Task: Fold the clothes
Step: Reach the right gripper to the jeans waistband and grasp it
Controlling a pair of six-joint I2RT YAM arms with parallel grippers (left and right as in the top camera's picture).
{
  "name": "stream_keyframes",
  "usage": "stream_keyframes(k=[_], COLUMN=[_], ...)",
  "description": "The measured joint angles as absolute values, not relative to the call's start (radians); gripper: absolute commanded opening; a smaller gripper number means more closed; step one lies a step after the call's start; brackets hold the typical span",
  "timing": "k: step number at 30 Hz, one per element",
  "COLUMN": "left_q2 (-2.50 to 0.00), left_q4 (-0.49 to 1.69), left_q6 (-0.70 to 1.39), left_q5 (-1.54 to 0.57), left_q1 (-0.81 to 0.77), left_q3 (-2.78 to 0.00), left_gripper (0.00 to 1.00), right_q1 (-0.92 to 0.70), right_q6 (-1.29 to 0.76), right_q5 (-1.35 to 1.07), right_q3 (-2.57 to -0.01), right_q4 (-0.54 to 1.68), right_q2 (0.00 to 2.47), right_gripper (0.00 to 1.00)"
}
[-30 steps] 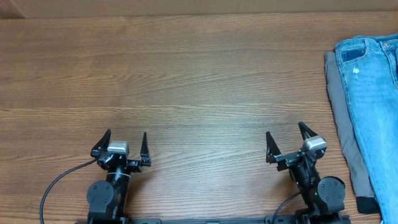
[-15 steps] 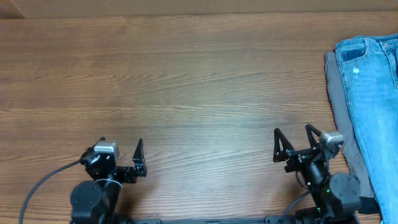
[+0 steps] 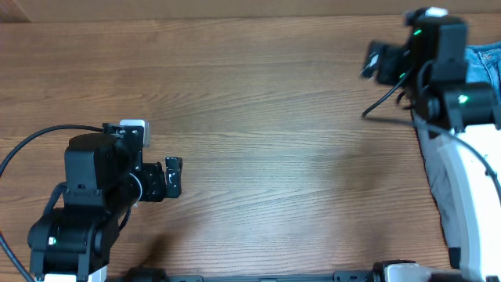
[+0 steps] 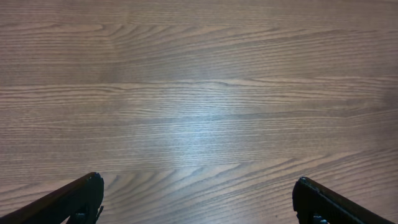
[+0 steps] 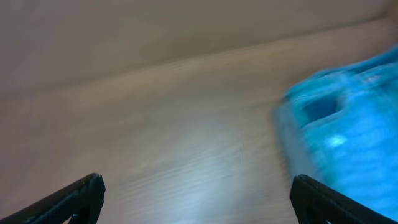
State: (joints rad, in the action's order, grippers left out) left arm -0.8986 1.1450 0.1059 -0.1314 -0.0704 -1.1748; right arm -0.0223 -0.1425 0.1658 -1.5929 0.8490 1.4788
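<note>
Both arms stand over a brown wood-grain bench (image 3: 258, 102). The left arm (image 3: 98, 192) is at the near left of the overhead view. Its jaws are spread wide and hold nothing: in the left wrist view the two dark fingertips (image 4: 78, 200) sit at the bottom corners, and between and ahead of them there is only bare bench (image 4: 199, 93). The right arm (image 3: 438, 55) reaches to the far right corner. Its jaws are also wide and empty, with a fingertip (image 5: 74, 200) at each lower corner of the right wrist view. That view is smeared, so fine detail is lost. The light blue jeans (image 5: 351, 118) lie on the bench ahead of the right jaws, off toward the finger at the right of the picture, and touch neither finger. A darker patch and a small pale spot show on the denim, but the blur makes them hard to name. From overhead, only slivers of the jeans (image 3: 484, 61) show just beside and under the right arm's wrist, along the right edge of the bench. A strip of grey trousers (image 3: 435, 184) peeks out along the jeans' inner side, partly covered by the arm's white link. The jeans are well apart from the left jaws, with the whole width of the bench between them.
</note>
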Motion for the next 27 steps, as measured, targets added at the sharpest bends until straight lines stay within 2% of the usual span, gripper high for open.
stream_keyframes(k=[5, 9, 20, 23, 26, 27], left_q2=[-0.902, -0.902, -0.902, -0.902, -0.902, -0.902], left_q4=[1.145, 1.145, 1.153, 1.153, 1.153, 1.153], left_q6=[0.106, 0.106, 0.126, 0.134, 0.142, 0.144], left_q5=[-0.138, -0.139, -0.139, -0.139, -0.139, -0.139], left_q1=[-0.07, -0.07, -0.07, -0.07, -0.07, -0.07], left_q3=[-1.176, -1.176, -1.177, -1.177, -1.177, -1.177], left_gripper=[1.0, 1.0, 1.0, 1.0, 1.0, 1.0], right_q1=[0.277, 0.369, 0.402, 0.403, 0.407, 0.407], right_q6=[-0.065, 0.021, 0.063, 0.064, 0.066, 0.068], right_q5=[0.168, 0.138, 0.133, 0.147, 0.151, 0.154], right_q3=[-1.601, -1.601, -1.601, -1.601, -1.601, -1.601], right_q4=[0.722, 0.702, 0.69, 0.674, 0.665, 0.666], right_q2=[1.628, 1.758, 2.066, 2.098, 2.103, 2.103], right_gripper=[1.0, 1.0, 1.0, 0.94, 0.92, 0.86])
